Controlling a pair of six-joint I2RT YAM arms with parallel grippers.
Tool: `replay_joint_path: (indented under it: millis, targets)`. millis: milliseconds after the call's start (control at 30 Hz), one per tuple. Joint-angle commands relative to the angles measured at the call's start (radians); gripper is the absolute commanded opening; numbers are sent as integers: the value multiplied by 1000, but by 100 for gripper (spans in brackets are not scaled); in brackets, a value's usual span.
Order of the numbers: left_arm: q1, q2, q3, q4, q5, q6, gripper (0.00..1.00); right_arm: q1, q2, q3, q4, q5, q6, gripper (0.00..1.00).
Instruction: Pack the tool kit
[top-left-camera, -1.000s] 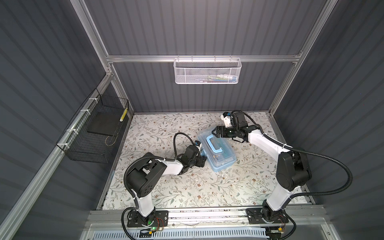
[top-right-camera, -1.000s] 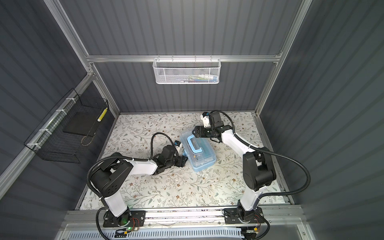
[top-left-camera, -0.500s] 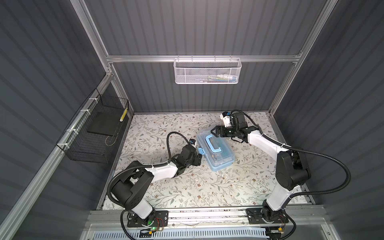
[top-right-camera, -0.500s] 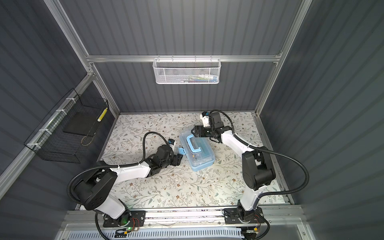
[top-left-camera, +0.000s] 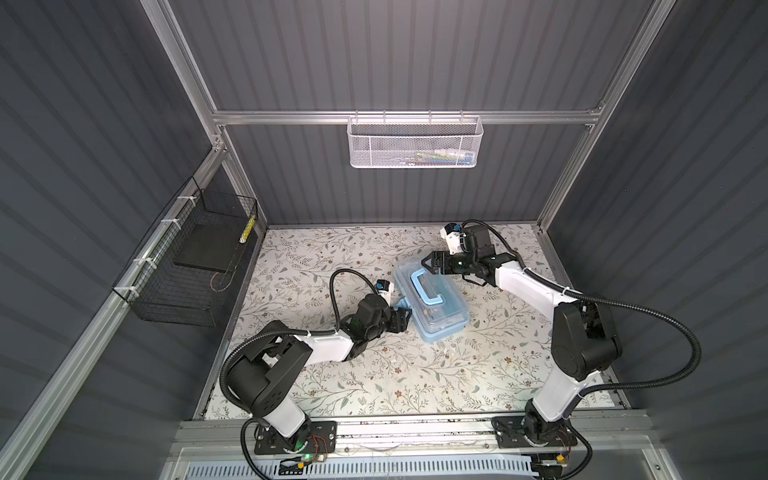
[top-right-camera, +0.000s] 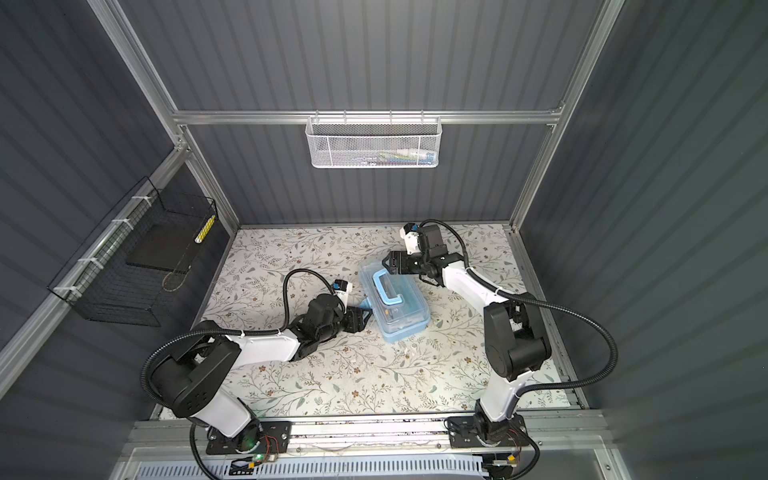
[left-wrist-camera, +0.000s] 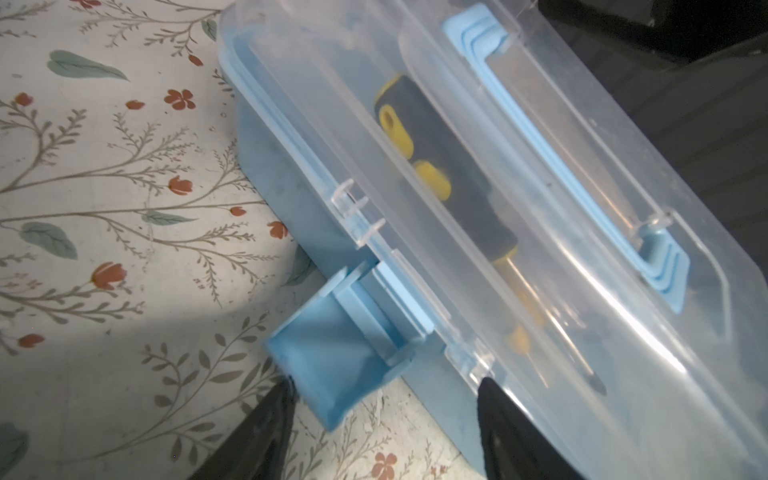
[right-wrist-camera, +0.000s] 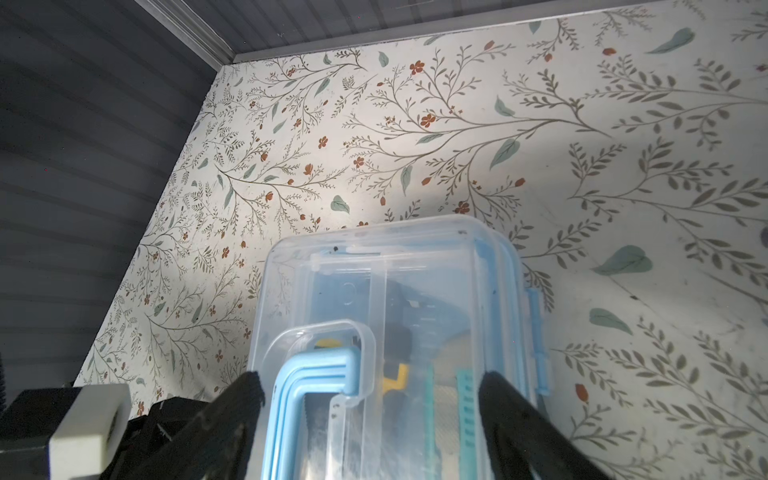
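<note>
Floral tabletop (top-left-camera: 332, 374), dark ribbed walls (top-left-camera: 374, 62), light-blue box (top-left-camera: 449, 311) near its middle

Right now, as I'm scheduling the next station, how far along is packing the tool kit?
Done: tools, including a yellow-and-black screwdriver, lie in the blue box under its lowered clear lid. In hand: the open left gripper brackets the side latch, which sticks out unfastened; the open right gripper sits over the lid's far end. Left: snapping that latch shut.
</note>
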Motion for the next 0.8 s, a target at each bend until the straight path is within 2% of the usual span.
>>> replay_joint_path:
  millis: [0,100,333,433,767]
  targets:
    - [8,12,4,57,43,-10,69,10,14,-32,-54,-60,14,84]
    - [8,5,38,-82,2,54,67,11,15,-32,-52,-64,19,84]
    - [5,6,71,-275,-119,195,70,11,22,-25,-50,-72,23,84]
    - [5,33,72,-262,-123,213,74,13,27,-23,-51,-74,25,84]
    - [3,141,128,-141,-9,201,82,15,40,-18,-54,-77,28,83]
